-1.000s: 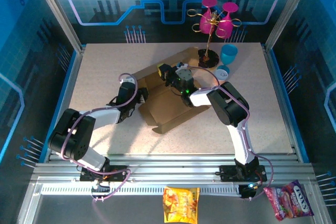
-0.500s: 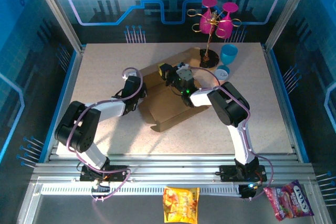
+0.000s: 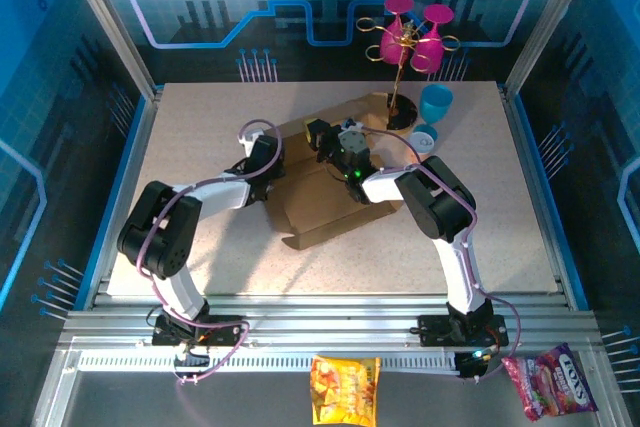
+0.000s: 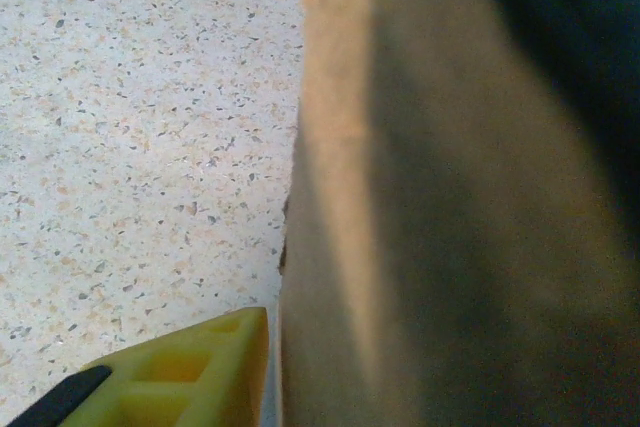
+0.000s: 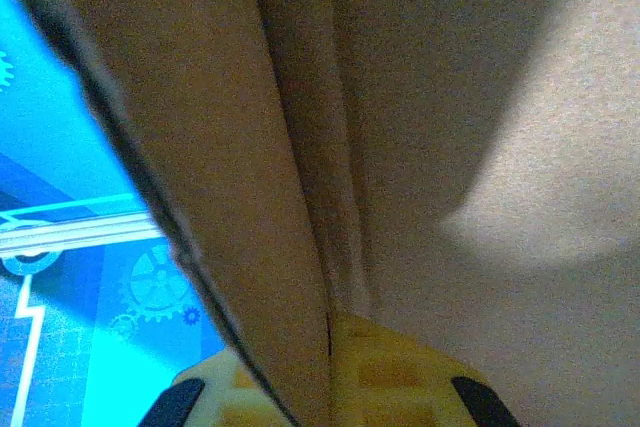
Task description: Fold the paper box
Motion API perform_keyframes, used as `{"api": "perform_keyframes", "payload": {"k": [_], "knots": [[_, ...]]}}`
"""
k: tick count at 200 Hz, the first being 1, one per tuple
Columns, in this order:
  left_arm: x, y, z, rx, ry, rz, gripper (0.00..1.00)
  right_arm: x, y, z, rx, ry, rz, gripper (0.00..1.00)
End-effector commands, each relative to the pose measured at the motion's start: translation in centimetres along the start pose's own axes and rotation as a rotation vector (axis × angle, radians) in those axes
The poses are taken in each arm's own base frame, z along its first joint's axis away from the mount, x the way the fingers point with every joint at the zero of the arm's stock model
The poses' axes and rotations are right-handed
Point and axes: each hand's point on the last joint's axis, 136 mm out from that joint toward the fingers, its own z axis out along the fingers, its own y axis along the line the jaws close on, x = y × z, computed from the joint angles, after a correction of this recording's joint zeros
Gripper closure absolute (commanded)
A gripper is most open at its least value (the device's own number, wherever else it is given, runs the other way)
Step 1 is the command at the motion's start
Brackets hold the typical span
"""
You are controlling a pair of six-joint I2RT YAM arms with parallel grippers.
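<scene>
Where its flap rises, the paper box (image 3: 335, 209) is pinched by the right gripper (image 5: 330, 375). The left gripper (image 3: 270, 167) is partly open.

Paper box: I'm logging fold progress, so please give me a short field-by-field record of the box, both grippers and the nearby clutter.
paper box: brown cardboard, partly folded, walls raised, mid-table
left gripper: at the box's left edge; one yellow finger beside a cardboard wall; partly open
right gripper: at the box's far edge, fingers on either side of a cardboard panel, clamping it
blue cup: far right of the table, behind the box
pink glasses: hanging on a rack beside the cup
</scene>
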Motion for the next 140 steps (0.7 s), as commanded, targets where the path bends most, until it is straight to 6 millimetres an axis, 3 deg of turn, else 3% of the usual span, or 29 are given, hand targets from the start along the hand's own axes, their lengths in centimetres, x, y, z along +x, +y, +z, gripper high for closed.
{"api": "perform_keyframes", "payload": {"k": [1,32,70,113,140], "knots": [[3.0,1.7,1.1,-0.089,0.115,0.04,0.64,2.1,1.4,0.1,-0.016,0.072,0.021,1.0],[3.5,2.0,1.6,-0.128,0.14,0.05,0.67,2.1,1.5,0.3,-0.017,0.071,0.026,1.0],[3.7,2.8,1.7,-0.157,0.125,0.048,1.0,2.0,2.1,0.6,-0.032,0.066,0.036,1.0],[2.8,3.2,1.3,-0.151,0.064,0.055,1.0,2.0,2.5,0.3,-0.004,0.042,0.054,1.0],[1.9,3.4,0.8,-0.159,0.043,0.079,1.0,2.2,3.5,-0.1,0.013,0.022,0.042,0.75]]}}
